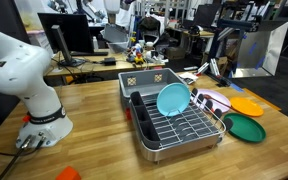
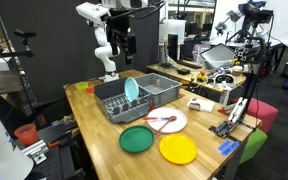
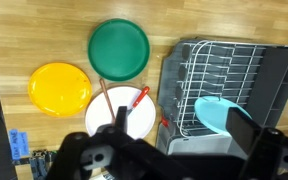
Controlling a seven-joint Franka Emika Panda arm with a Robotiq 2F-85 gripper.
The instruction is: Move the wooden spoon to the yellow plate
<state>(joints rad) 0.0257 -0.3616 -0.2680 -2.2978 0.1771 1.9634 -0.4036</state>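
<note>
The wooden spoon (image 3: 104,100) is a thin tan stick lying from the table onto the white plate (image 3: 134,122), between the green plate (image 3: 119,47) and the white one. The yellow plate (image 3: 59,88) lies empty on the table to its left; it also shows in both exterior views (image 2: 178,149) (image 1: 247,104). My gripper (image 3: 182,125) (image 2: 119,48) is open and empty, high above the white plate's edge and the dish rack (image 3: 229,60). In an exterior view it hangs well above the rack. The spoon is just a thin stick in the exterior views.
A red-handled utensil (image 3: 140,97) lies on the white plate beside the spoon. A light blue plate (image 3: 214,112) stands in the grey dish rack (image 2: 134,100). A red cup (image 2: 25,133) and clutter sit near the table edges. The robot base (image 1: 39,115) stands beside the rack.
</note>
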